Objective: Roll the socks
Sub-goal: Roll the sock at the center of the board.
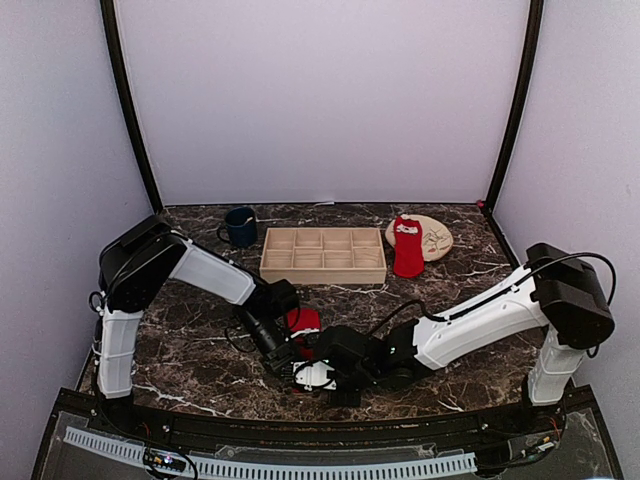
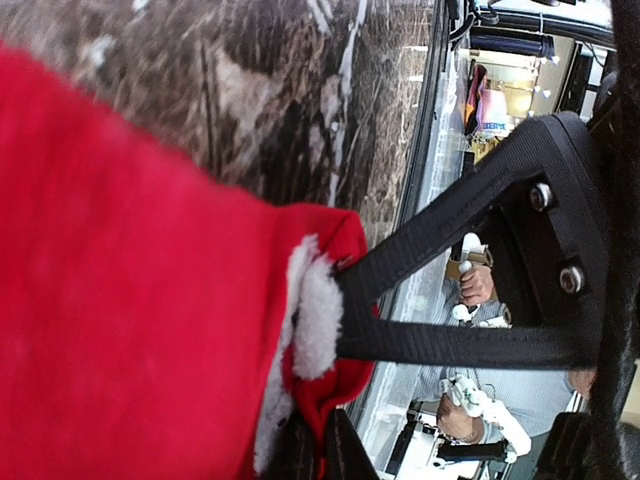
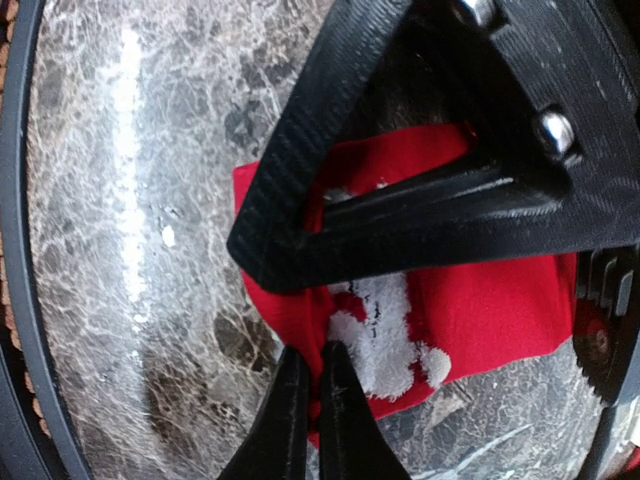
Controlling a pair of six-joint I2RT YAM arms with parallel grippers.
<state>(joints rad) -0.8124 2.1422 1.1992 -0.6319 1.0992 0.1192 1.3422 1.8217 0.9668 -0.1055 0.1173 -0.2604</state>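
Although pinched from two sides, not yet a roll, to judge by the near sock (image 1: 303, 322): bunched and folded over, with no tight bundle on show. Lies well in front of the tray (image 1: 323, 270), about level with its left half.

Nipped by the left gripper (image 2: 318, 445), pressed together on a fold of red cloth at the sock's edge, beside a tuft of white. Nipped also by the right gripper (image 3: 308, 385), likewise pressed together, on the hem next to the white print.

Seems to run lengthwise from the tray side toward the front, with the white patch at the end farther from the tray. Hard to be sure under the two wrists.

As for the far sock (image 1: 407, 247), not begun. Lies flat at full length just right of the tray, its back end draped over the left rim of the plate (image 1: 436, 238). Long axis parallel to the tray's short sides, with the white-printed end at the back and the plain end pointing to the front.

Judged well under halfway: one sock gripped and loosely gathered, the other untouched. Left to do: tighten the near sock into a roll, then treat the far sock the same way.
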